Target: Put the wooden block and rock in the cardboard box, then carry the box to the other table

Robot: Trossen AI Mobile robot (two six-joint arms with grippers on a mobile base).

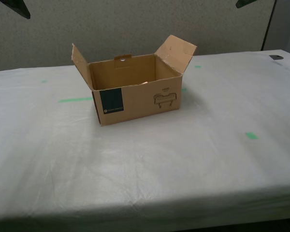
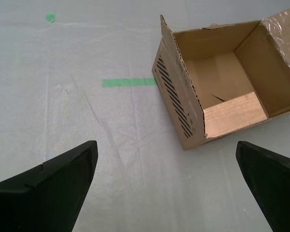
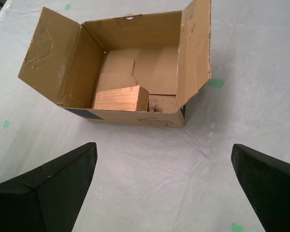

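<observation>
Both our grippers hang spread and empty above the cloth-covered table (image 1: 193, 164), my first gripper (image 3: 164, 183) and my second gripper (image 2: 166, 186) each facing the cardboard box (image 1: 135, 99) ahead; inside it lie the wooden block (image 3: 121, 98) and, just beside it, the rock (image 3: 153, 105).

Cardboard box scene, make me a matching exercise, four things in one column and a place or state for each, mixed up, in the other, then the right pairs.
Things:
1. wooden block
2. rock
3. cardboard box
4. my first gripper

Places or states:
A. open, holding nothing
B. standing on the white cloth, flaps up
C. small and speckled, beside the block in the box
D. pale wood, lying inside the box

Pairs: 1-D, 2-C, 3-B, 4-A
</observation>
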